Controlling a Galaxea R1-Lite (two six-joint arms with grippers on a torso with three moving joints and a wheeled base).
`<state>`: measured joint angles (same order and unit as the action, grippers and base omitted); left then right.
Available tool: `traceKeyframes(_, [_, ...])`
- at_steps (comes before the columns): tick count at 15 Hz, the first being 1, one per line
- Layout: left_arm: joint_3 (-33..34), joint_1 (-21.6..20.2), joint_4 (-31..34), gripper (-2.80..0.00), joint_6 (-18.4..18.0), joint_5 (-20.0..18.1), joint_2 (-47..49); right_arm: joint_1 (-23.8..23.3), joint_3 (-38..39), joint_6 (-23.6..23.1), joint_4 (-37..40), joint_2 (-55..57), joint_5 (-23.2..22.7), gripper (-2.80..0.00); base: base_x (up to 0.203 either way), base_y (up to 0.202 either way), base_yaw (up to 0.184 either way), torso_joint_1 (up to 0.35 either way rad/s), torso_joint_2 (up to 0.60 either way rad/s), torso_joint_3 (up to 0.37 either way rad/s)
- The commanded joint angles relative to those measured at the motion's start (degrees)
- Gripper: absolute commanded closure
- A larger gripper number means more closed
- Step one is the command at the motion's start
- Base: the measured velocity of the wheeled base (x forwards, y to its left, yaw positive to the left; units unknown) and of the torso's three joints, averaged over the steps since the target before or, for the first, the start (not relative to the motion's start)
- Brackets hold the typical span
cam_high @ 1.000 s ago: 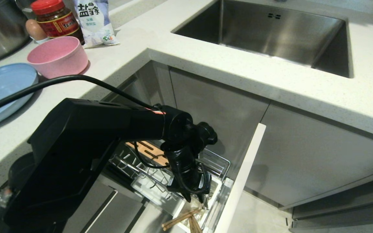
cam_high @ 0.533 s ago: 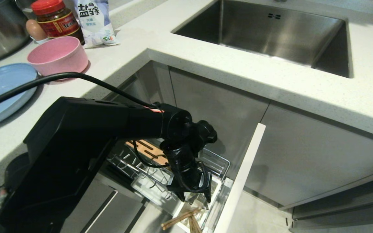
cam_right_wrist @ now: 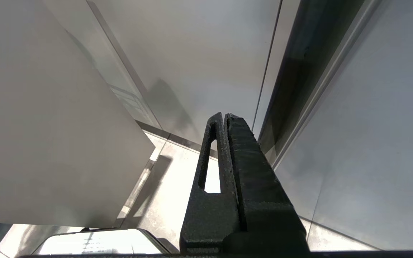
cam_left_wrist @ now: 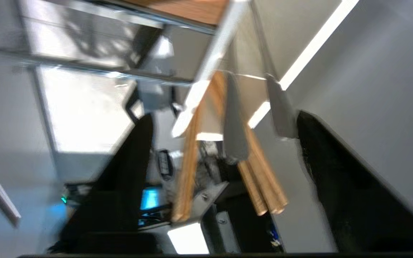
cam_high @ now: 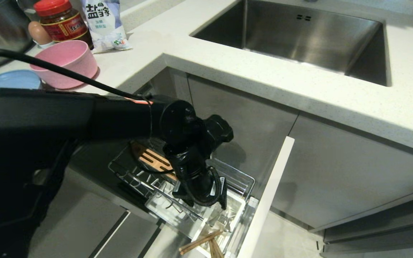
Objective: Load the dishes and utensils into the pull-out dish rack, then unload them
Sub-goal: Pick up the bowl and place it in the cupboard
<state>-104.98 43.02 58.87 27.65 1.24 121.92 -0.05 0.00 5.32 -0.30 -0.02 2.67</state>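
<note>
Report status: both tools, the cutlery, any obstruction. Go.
Left tool open, empty, above white caddy in the dish rack. Right tool shut, parked low by cabinet. Chopsticks and metal utensils stand in caddy. Nothing in the way.

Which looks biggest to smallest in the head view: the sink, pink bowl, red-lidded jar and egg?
1. Sink, by far.
2. Pink bowl.
3. Red-lidded jar, though partly hidden behind the bowl.
4. Egg, partly hidden too.
</note>
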Motion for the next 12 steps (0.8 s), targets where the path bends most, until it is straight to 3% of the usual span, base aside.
traceKeyframes(1, [0.8,0.0,0.3,0.0,0.3,4.0,-5.1,0.0,0.0,0.0,0.0,-0.2,0.0,0.0,0.0,0.0,0.0,0.0,0.0,0.0])
traceKeyframes(3, [0.9,0.0,0.3,0.0,0.7,7.4,-7.7,0.0,0.0,0.0,0.0,-0.2,0.0,0.0,0.0,0.0,0.0,0.0,0.0,0.0])
traceKeyframes(9, [1.0,0.0,0.3,0.0,1.3,9.7,-14.8,0.0,0.0,0.0,0.0,-0.2,0.0,0.0,0.0,0.0,0.0,0.0,0.0,0.0])
traceKeyframes(12, [1.0,-0.1,0.2,0.0,1.4,14.6,-19.5,0.0,0.0,0.0,0.0,-0.2,0.0,0.0,0.0,0.0,0.0,0.0,0.0,0.0])
